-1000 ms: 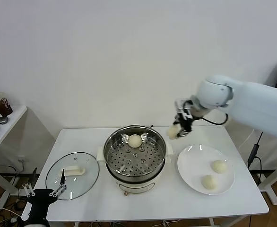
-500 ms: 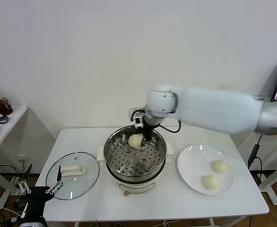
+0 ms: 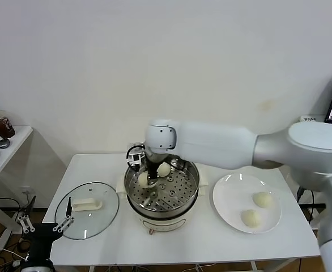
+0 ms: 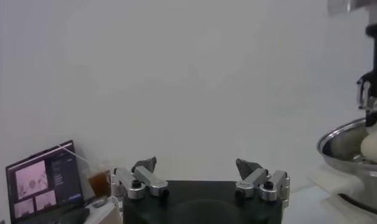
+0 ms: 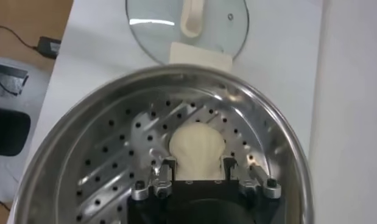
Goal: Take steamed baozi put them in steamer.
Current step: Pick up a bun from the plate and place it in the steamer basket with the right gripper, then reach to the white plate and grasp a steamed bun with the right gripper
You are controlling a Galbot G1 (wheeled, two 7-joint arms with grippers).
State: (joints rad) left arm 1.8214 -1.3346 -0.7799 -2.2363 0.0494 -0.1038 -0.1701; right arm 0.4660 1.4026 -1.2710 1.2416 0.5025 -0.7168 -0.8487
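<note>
The right gripper [image 3: 144, 180] is clamped on a bun [image 5: 197, 148] just above the steamer's [image 3: 183, 195] holed tray, near its left rim; a second bun [image 3: 164, 169] sits toward the back. This looks like the placing step: lower, release, then fetch the two buns on the plate [image 3: 228, 201] at the table's right edge. The left gripper [image 4: 200, 176] hangs wide open and empty, off the table's front-left corner.

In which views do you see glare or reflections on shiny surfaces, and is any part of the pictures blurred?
Head view: bright highlights on the steamer rim and a pale sheen on the glass lid. Right wrist view: streaked reflections across the perforated tray, a white glare patch on the lid; the bun in the right gripper looks soft. Left wrist view: the laptop is hazy behind the left gripper.
</note>
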